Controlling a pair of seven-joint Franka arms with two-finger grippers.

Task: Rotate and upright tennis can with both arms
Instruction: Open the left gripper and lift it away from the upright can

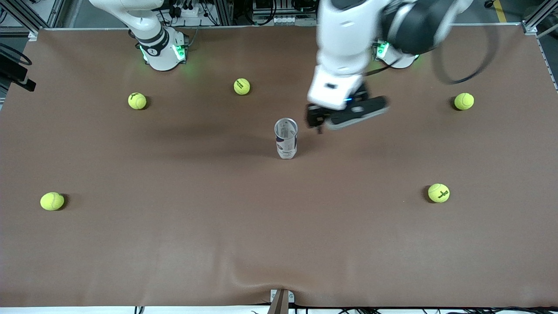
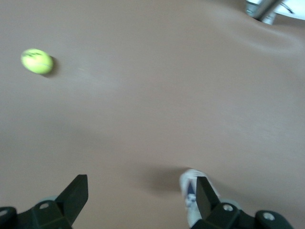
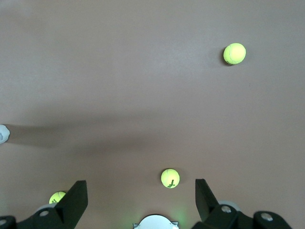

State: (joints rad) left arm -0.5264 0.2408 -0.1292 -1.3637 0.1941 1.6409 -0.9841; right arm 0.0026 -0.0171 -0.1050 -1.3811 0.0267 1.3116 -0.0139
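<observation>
The tennis can (image 1: 286, 138) stands upright in the middle of the brown table, its open top facing up. My left gripper (image 1: 317, 124) hovers just beside it, toward the left arm's end, blurred and apart from it. In the left wrist view the left gripper (image 2: 142, 191) is open with only bare table between its fingers, and the tennis can (image 2: 189, 193) shows partly hidden by one finger (image 2: 204, 194). My right gripper (image 3: 141, 195) is open and empty, high over the table near the right arm's base (image 3: 155, 222). The tennis can (image 3: 3, 133) shows at the edge of that view.
Several yellow-green tennis balls lie scattered: one (image 1: 242, 86) and another (image 1: 137, 100) near the right arm's base (image 1: 163, 52), one (image 1: 464, 101) at the left arm's end, and two nearer the front camera (image 1: 438, 192), (image 1: 52, 201).
</observation>
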